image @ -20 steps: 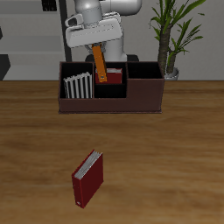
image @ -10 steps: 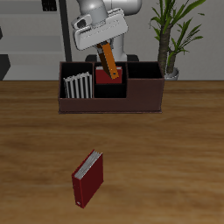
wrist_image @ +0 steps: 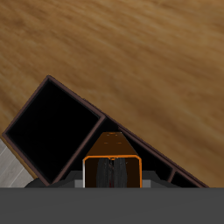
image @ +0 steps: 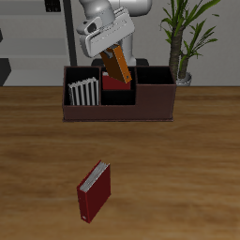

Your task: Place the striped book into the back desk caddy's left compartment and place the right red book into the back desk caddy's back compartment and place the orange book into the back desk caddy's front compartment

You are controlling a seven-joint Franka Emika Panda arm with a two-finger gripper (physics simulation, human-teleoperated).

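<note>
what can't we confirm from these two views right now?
- Gripper fingertips on the orange book: exterior view too small; the wrist view shows only the book's end.
- Red book in the caddy: partly hidden by the orange book.
- Front compartment floor: hidden by the caddy's front wall.

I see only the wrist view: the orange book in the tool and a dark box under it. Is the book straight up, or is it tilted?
Observer: Tilted. In the exterior view the orange book leans in the tool, with its lower end over the middle part of the caddy.
Operator: Are the other two books in the caddy?
Observer: The striped book stands in the end compartment, and a red book is in the small back compartment.
Operator: Is anything left on the table?
Observer: Yes, a second red book stands on the table, near its front edge.
</note>
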